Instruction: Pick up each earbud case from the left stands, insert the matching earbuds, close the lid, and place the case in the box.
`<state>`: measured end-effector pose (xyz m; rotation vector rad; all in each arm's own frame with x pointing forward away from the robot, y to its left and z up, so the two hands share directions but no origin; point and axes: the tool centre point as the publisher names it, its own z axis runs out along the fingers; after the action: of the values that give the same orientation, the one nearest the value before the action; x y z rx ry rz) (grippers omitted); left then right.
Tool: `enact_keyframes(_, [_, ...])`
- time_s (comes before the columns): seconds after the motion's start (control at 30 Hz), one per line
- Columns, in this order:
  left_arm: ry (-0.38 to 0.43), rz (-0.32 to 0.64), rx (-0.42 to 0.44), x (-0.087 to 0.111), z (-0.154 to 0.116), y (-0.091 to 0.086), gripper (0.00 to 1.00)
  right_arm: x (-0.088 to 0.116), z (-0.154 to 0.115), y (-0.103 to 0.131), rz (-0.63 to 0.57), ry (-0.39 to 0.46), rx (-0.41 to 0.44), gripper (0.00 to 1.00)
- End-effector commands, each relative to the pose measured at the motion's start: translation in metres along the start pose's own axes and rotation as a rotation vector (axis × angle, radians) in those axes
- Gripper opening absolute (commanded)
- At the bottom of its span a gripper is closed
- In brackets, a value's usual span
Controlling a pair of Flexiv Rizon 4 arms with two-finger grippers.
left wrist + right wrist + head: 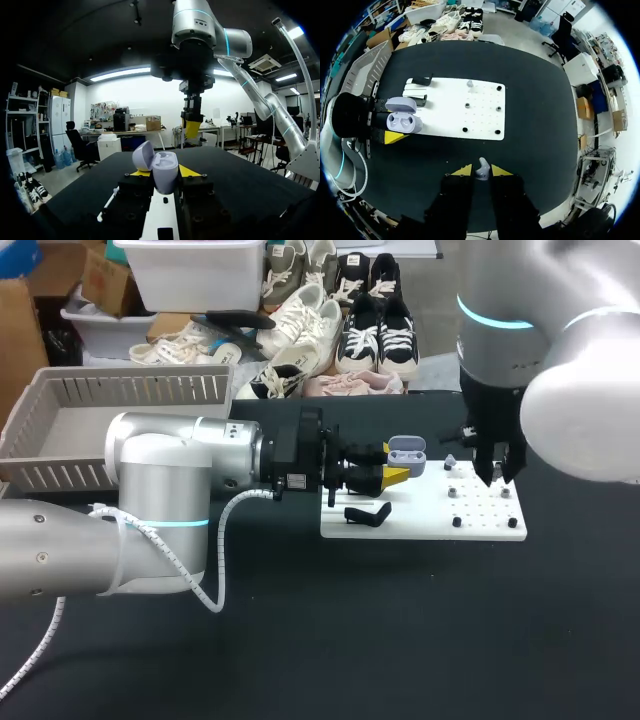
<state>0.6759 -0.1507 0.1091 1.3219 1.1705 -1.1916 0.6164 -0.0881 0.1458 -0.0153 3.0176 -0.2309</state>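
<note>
The table (pixel 400 640) bears a white board (pixel 420 522), grey box (pixel 140 390).

In the head view the left arm (pixel 170 500) covers the bench's (pixel 400 640) near left part and hides the near right corner of the box (pixel 130 390). The left claw (pixel 392 462) shows both of its yellow tips there. The right arm (pixel 570 390) hides the bench's far right corner. The right claw (pixel 498 472) looks dark, and nothing between its fingers can be made out.

In the right wrist view the earbud (pixel 482 170) is clamped between that claw's tips, its lower part sunk out of sight. The hollows of the earbud case (pixel 404 120) look empty; what sits on the white board's (pixel 445 107) pegs (pixel 467 106) is too small to tell.

In the left wrist view the case, clamped between the left claw's fingers, hides part of the left tip.
</note>
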Motion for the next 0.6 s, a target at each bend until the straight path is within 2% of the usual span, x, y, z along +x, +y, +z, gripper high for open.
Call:
enact_keyframes(0.03, [0.000,0.001,-0.005,-0.0001,0.0002,-0.0011,0.00,0.0007,-0.0036,0.0072,0.145,0.081,0.005,0.00])
enact_keyframes(0.57, [0.000,0.001,-0.005,-0.0001,0.0002,-0.0011,0.00,0.0032,-0.0035,0.0070,0.143,0.085,-0.009,0.00])
enact_keyframes(0.6, [0.000,0.001,-0.005,-0.0001,0.0002,-0.0011,0.00,0.0017,-0.0053,0.0088,0.185,0.080,-0.021,0.00])
